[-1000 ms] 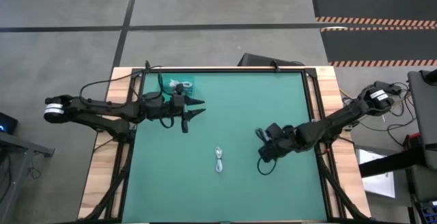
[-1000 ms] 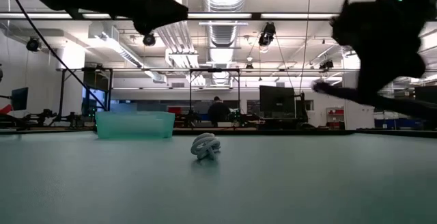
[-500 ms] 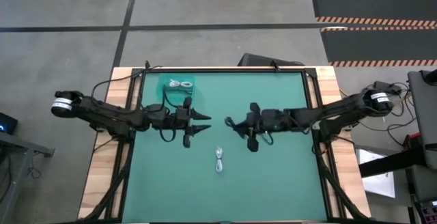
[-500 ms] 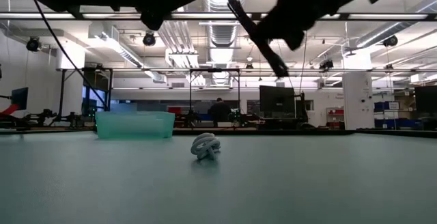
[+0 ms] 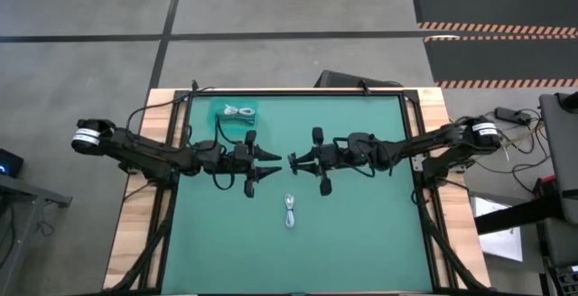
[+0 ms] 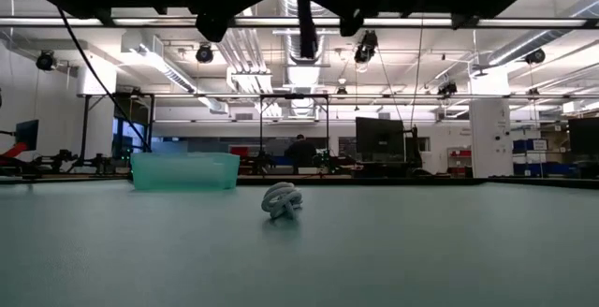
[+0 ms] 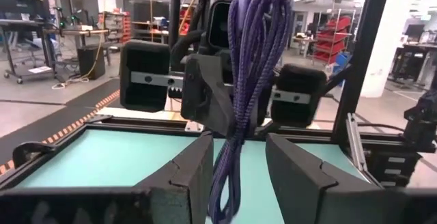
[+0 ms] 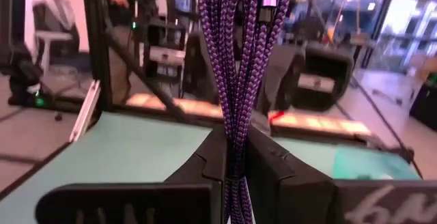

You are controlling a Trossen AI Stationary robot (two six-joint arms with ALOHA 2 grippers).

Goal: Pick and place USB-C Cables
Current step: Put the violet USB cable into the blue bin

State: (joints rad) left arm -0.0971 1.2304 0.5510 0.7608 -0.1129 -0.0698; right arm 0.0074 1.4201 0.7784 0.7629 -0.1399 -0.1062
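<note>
My right gripper is shut on a dark purple braided USB-C cable bundle above mid-table. My left gripper faces it, open. Its fingers stand on either side of the bundle's hanging lower part. The bundle shows as a dark strip high in the low view. A white cable bundle lies on the mat, nearer than both grippers, also visible in the low view. The teal bin at the far left holds another white cable. My right gripper pinches the purple bundle's several strands between its two fingers, coming level from the table's right. The strands run upright across the fingers. The bundle is lifted clear of the table, looping above the fingers and hanging below them. My left gripper: I cannot tell whether its fingers touch the bundle.
The green mat is framed by a wooden table edge. The teal bin stands on the far left of the mat. Black arm wires trail along both arms. A person sits far back in the room.
My right gripper has lifted the dark bundle off the mat's right side and carried it left and a little toward the far edge, up to my left gripper. My left gripper has shifted slightly toward the near edge. The white cable has stayed put.
</note>
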